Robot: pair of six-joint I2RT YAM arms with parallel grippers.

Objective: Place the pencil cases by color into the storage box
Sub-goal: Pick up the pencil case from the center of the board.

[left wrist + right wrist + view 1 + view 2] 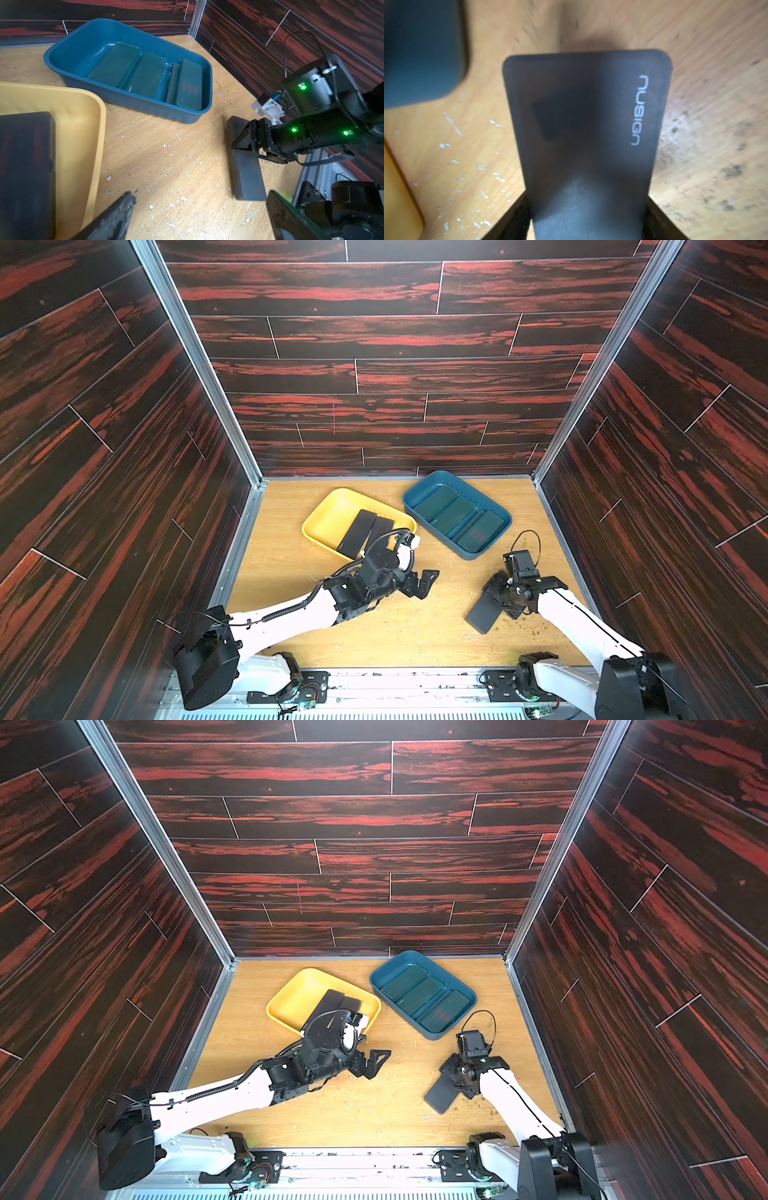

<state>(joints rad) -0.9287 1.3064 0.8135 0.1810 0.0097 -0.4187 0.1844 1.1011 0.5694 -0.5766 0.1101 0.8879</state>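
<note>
The black case [482,616] lies flat on the table [291,572], on the robot's side of the blue tray [482,498] and clear of it. Its far end points past that tray's right end. The right gripper [496,593] straddles the case's far half, and in the right wrist view its two fingers [512,218] press against the case's long edges, pinching it. The case's pale logo faces up there.

Inside the blue tray, green cases [451,514] lie side by side along the floor. Three lie flat, and a narrow strip of a fourth [173,83] shows between the last two. I cannot tell whether that one stands on edge or is tucked under.

The yellow tray [328,514] sits just left of the blue tray, with their near corners almost meeting; whether they touch I cannot tell. It holds two more black cases [357,533] side by side toward its end nearest the blue tray, and the rest of its floor is bare.

The left gripper [422,585] hangs over the table nearer the robot than the blue tray's left corner, between the yellow tray and the pinched case. Its jaws are spread wide with nothing between them. In the top right view the left wrist covers the yellow tray's near corner and the near ends of the two cases in it.

White flecks [170,149] dot the table between the blue tray and the left gripper.
</note>
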